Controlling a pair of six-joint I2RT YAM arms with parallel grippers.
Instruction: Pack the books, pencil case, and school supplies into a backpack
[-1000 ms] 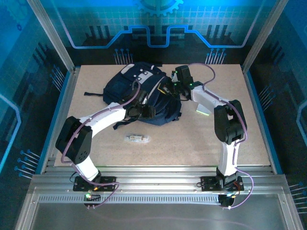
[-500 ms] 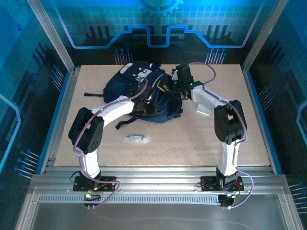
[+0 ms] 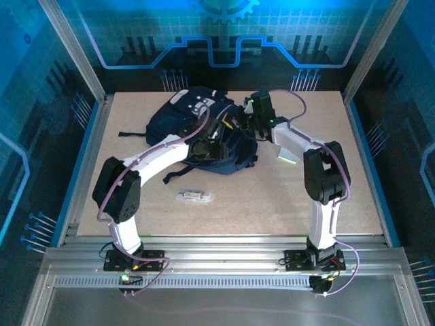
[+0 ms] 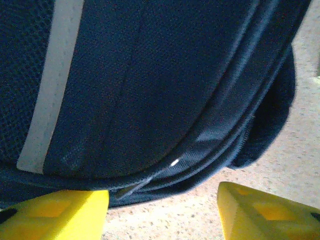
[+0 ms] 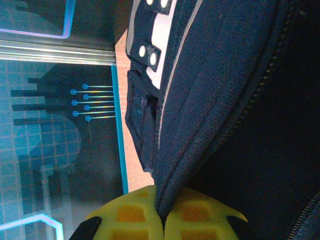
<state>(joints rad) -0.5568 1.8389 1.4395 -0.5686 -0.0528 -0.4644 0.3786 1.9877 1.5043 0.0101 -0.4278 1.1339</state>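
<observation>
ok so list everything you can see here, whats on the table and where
backpack: one, dark navy with white-grey patches and a pale stripe, far middle of the table
black straps: at least two, black, trailing from the backpack to the left and towards the near side
clear tube: one, clear with a whitish end, alone on the board, nearer than the backpack
flat pad: one, pale with a yellow-green edge, on the table right of the backpack
table: one, speckled tan board
left gripper: one, yellow fingers, open, at the backpack's lower rim
right gripper: one, yellow fingers, shut on a fold of the backpack's edge
</observation>
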